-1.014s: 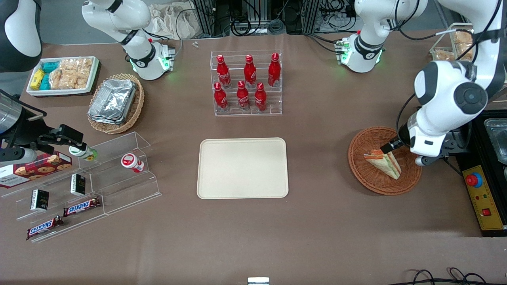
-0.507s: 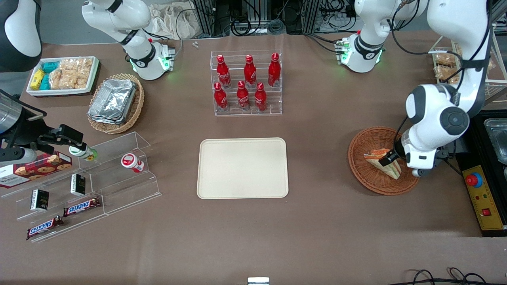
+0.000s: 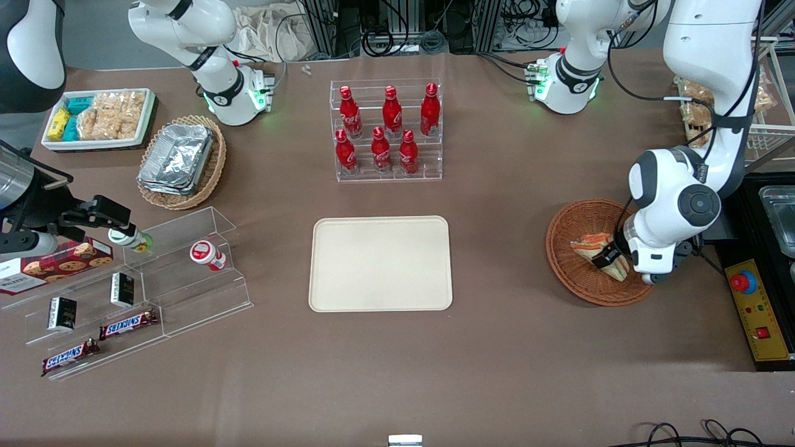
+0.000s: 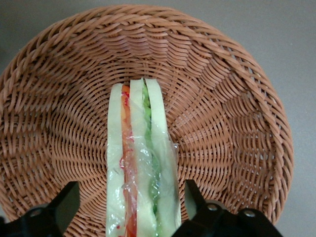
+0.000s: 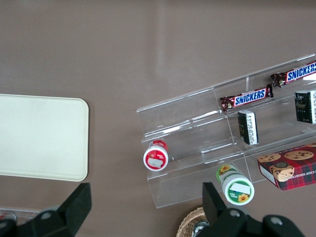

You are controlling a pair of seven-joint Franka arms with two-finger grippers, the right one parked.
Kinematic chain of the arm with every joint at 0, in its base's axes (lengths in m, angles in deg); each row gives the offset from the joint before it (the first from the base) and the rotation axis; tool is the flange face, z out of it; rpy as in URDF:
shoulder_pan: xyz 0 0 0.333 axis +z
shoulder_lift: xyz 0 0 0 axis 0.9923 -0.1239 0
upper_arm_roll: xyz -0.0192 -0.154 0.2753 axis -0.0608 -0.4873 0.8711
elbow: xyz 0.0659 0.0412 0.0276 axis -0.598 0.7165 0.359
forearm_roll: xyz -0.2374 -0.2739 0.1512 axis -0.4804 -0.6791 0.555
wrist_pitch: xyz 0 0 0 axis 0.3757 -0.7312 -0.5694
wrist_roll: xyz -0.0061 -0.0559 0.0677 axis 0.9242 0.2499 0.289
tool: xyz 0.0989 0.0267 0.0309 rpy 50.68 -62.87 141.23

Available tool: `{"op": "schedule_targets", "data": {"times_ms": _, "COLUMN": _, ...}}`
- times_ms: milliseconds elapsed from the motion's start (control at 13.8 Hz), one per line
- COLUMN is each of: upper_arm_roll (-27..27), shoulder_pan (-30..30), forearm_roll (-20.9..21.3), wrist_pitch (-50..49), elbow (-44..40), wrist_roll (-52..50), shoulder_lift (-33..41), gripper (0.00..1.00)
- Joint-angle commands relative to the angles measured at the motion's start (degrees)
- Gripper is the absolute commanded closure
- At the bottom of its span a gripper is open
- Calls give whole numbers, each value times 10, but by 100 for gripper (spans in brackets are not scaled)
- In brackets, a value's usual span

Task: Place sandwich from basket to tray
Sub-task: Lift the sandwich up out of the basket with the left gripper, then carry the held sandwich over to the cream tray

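Note:
The sandwich (image 3: 595, 247), a plastic-wrapped white-bread wedge with orange and green layers, lies in the reddish-brown wicker basket (image 3: 574, 279) toward the working arm's end of the table. My gripper (image 3: 612, 259) is down in the basket, open, with one finger on each side of the sandwich (image 4: 140, 163); gaps show between the fingers (image 4: 66, 205) and the bread. The basket (image 4: 232, 108) fills the left wrist view. The cream-beige tray (image 3: 380, 263) lies flat at the table's middle, with nothing on it.
A clear rack of red bottles (image 3: 386, 130) stands farther from the camera than the tray. A tan basket of foil containers (image 3: 180, 160), a white snack tray (image 3: 96, 118) and a clear shelf with snacks (image 3: 133, 292) lie toward the parked arm's end. A control box (image 3: 761, 310) sits beside the basket.
My gripper has come down from above the basket's rim into the basket and now straddles the sandwich. The sandwich has not moved.

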Motion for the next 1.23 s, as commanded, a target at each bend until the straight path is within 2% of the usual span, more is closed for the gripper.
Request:
{"op": "schedule_targets", "data": {"times_ms": 0, "upper_arm_roll": -1, "shoulder_pan": -2, "forearm_roll": -3, "wrist_pitch": 11, "elbow": 7, "wrist_roll": -42, "shoulder_lift": 11, "gripper": 70}}
{"op": "schedule_targets", "data": {"times_ms": 145, "upper_arm_roll": -4, "shoulder_pan": -4, "forearm_roll": -2, "wrist_pitch": 1, "elbow": -3, "wrist_roll": -76, "shoulder_lift": 22, "gripper": 97}}
{"op": "schedule_targets", "data": {"times_ms": 217, "upper_arm_roll": -4, "shoulder_pan": -8, "forearm_roll": -3, "wrist_pitch": -20, "elbow": -17, "wrist_roll": -78, "shoulder_lift": 27, "gripper": 100}}
{"op": "schedule_targets", "data": {"times_ms": 507, "upper_arm_roll": -6, "shoulder_pan": -8, "forearm_roll": -4, "wrist_pitch": -224, "elbow": -119, "wrist_roll": -78, "shoulder_lift": 69, "gripper": 100}}
{"op": "schedule_targets", "data": {"times_ms": 870, "upper_arm_roll": -12, "shoulder_pan": -10, "forearm_roll": -21, "wrist_pitch": -399, "elbow": -212, "wrist_roll": -67, "shoulder_lift": 122, "gripper": 100}}
{"op": "schedule_targets", "data": {"times_ms": 1087, "upper_arm_roll": -75, "shoulder_pan": -11, "forearm_roll": -20, "wrist_pitch": -436, "elbow": -271, "wrist_roll": -63, "shoulder_lift": 109, "gripper": 100}}
{"op": "schedule_targets", "data": {"times_ms": 1159, "upper_arm_roll": -89, "shoulder_pan": -10, "forearm_roll": -23, "wrist_pitch": -437, "elbow": -271, "wrist_roll": -28, "shoulder_lift": 114, "gripper": 100}}
